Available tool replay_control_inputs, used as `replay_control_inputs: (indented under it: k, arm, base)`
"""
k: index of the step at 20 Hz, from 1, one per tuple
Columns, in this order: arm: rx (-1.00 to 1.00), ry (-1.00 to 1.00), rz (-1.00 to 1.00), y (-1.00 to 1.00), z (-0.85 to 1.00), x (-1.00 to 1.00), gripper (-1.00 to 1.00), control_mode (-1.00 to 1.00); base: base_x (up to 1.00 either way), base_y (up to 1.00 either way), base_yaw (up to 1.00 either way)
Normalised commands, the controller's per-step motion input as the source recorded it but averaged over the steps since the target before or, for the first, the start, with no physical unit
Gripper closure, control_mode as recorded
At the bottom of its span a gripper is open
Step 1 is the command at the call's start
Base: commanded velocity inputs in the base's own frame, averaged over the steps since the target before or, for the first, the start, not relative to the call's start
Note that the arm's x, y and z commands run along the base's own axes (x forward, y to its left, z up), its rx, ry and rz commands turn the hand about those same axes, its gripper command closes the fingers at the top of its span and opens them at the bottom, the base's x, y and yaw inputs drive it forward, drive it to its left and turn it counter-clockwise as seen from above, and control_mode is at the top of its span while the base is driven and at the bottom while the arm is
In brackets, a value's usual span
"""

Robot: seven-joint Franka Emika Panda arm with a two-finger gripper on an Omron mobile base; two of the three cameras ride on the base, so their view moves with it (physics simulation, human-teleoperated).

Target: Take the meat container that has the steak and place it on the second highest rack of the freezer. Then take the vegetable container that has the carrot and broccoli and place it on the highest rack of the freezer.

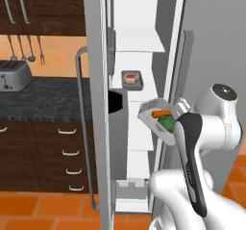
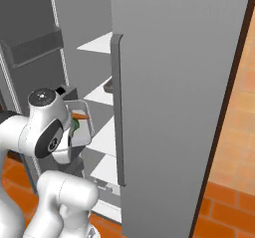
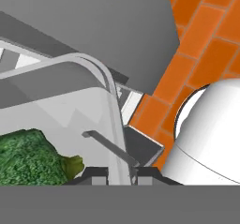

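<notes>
The pincer (image 3: 119, 174) is closed tight on the rim wall of the vegetable container (image 1: 156, 121), a clear tub holding the carrot (image 1: 160, 113) and the broccoli (image 1: 166, 123); in the hand view the thin wall stands pinched between the two dark tips, with the broccoli at about 9 o'clock of them. In the left base view the tub hangs tilted in front of the open freezer (image 1: 139, 12), near mid height of the white shelves. The meat container (image 1: 131, 79) with the steak (image 1: 129, 77) already sits on the second highest rack (image 1: 137, 87), at about 11 o'clock from the tub and a little above it. What the coming move turns on is height: the highest rack (image 1: 137, 45) lies at roughly 12 o'clock from the carried tub, well above it and deeper into the cabinet, so by my reading the tub must rise past the steak's shelf, level out, then go inward, keeping its far edge off the shelf fronts
</notes>
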Motion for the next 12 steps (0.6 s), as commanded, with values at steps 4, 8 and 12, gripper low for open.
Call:
replay_control_inputs:
  k: [4, 8, 12]
  arm:
    - [0.00, 0.00, 0.00, 0.00, 0.00, 0.00, 1.00, 1.00]
    - [0.00, 0.00, 0.00, 0.00, 0.00, 0.00, 1.00, 1.00]
    - [0.00, -0.25, 0.05, 0.08, 0.05, 0.00, 1.00, -1.00]
  base:
    - [0.56, 0.00, 0.00]
    - [0.09, 0.00, 0.04]
    - [0.00, 0.00, 0.00]
